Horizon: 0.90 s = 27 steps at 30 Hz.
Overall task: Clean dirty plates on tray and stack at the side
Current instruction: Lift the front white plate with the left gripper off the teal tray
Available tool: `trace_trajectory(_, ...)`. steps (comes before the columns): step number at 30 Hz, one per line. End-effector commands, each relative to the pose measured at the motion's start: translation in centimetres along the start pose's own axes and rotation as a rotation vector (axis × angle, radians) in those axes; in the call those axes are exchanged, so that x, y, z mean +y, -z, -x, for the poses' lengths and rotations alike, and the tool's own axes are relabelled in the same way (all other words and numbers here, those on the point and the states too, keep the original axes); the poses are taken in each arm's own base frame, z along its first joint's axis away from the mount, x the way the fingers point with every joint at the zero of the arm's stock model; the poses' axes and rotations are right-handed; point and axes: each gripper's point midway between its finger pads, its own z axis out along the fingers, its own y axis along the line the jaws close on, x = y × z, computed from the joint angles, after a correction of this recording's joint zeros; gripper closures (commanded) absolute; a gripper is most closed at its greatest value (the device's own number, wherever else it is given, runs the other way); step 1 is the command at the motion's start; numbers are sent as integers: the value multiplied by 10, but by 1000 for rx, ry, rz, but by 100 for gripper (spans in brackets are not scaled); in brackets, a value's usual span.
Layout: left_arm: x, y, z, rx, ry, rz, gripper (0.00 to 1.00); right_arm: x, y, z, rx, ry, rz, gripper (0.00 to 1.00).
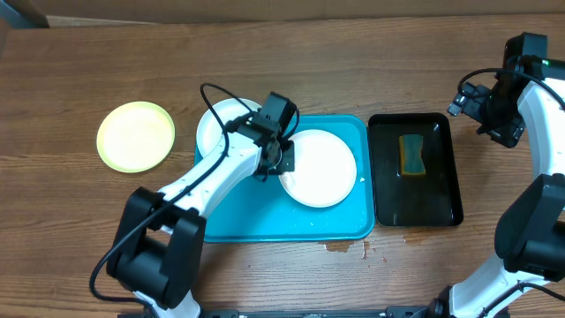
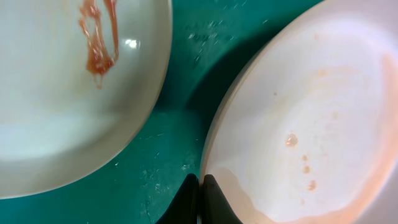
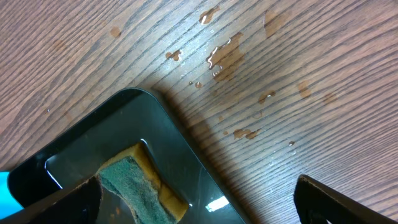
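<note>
Overhead: you see the tray (image 1: 265, 225) mid-tabletop (image 1: 353, 53), with a white plate (image 1: 322, 168) in its right half. A second white plate (image 1: 216, 124) overlaps its far-left corner, and a yellow-green plate (image 1: 135, 135) lies on the wood to the left. The left gripper (image 1: 281, 161) sits at the white plate's left rim. Left wrist: its jaws are pinched together on that smeared rim. Right wrist: the right gripper (image 3: 199, 205) is spread wide, holding nothing, above the wood just right of the black tray (image 3: 124, 143).
</note>
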Motion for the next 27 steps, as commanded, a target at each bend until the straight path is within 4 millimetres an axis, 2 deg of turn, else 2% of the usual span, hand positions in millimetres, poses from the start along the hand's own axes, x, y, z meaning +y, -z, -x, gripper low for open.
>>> trace_trajectory(1, -14, 40, 28, -106, -53, -25, 96, 3, 12, 5, -34, -2, 18, 0)
trace_trajectory(9, -28, 80, 56, -177, -54, -45, 96, 3, 12, 5, -34, -3, 18, 0)
trace_trajectory(15, -44, 98, 70, -234, -68, -79, 96, 3, 12, 5, -34, -2, 18, 0)
trace_trajectory(27, -109, 111, 70, -412, -198, -77, 96, 3, 12, 5, -34, -2, 18, 0)
